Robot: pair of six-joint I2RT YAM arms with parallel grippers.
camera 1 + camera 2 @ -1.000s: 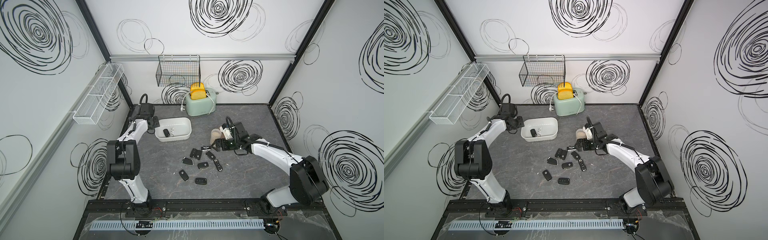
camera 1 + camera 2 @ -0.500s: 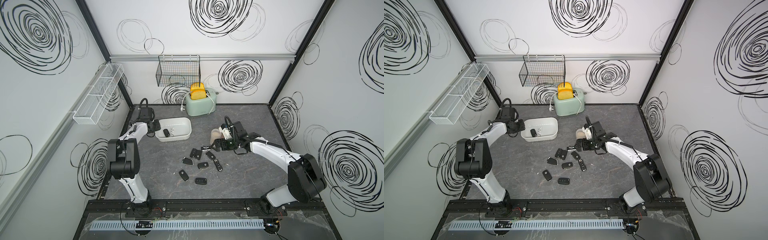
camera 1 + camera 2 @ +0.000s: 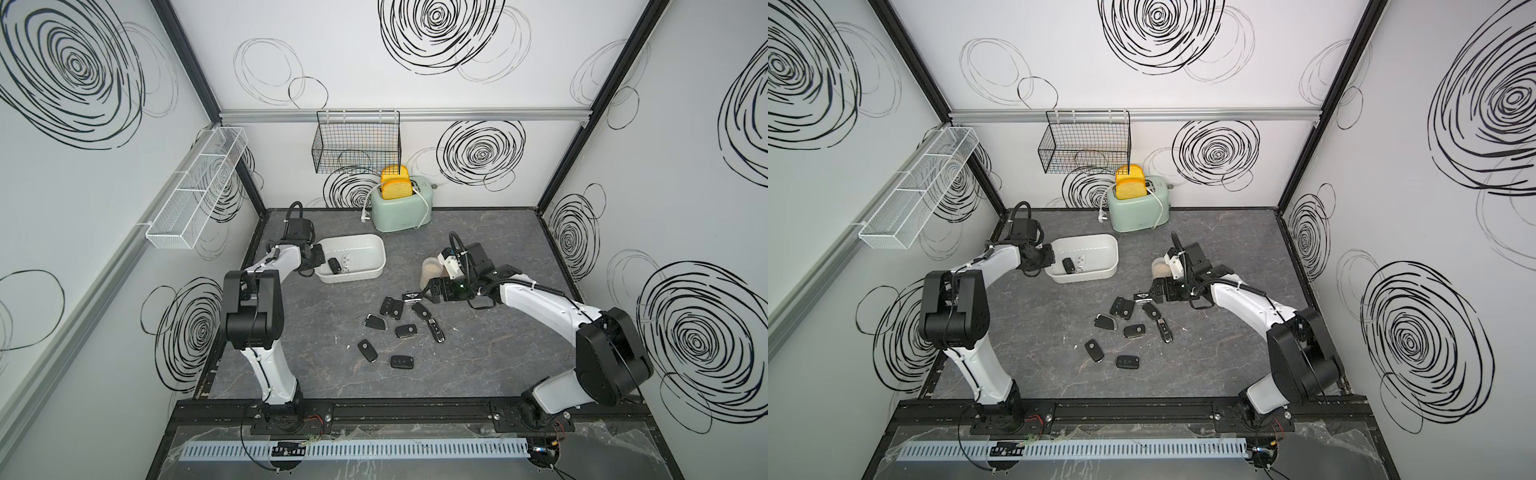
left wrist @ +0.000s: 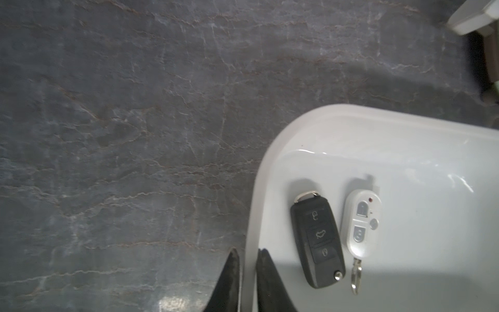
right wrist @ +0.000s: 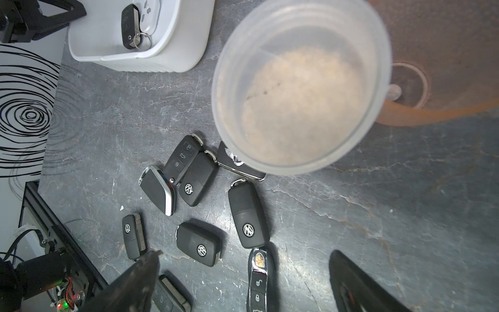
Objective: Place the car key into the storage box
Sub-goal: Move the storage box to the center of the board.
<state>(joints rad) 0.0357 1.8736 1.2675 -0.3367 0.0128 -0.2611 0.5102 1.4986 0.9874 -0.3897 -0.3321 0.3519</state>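
The white storage box (image 3: 361, 275) sits toward the table's back left, its end rim pinched between the closed jaws of the left gripper (image 4: 247, 254). The right gripper (image 5: 246, 254) hangs wide open and empty beside a translucent cup (image 5: 299, 89), above the loose car keys (image 3: 406, 331). One black car key (image 4: 317, 243) lies inside the box beside a white fob (image 4: 360, 224).

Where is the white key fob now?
In the left wrist view, the white key fob lies inside the storage box, beside a black car key, at the end whose rim the left gripper pinches.
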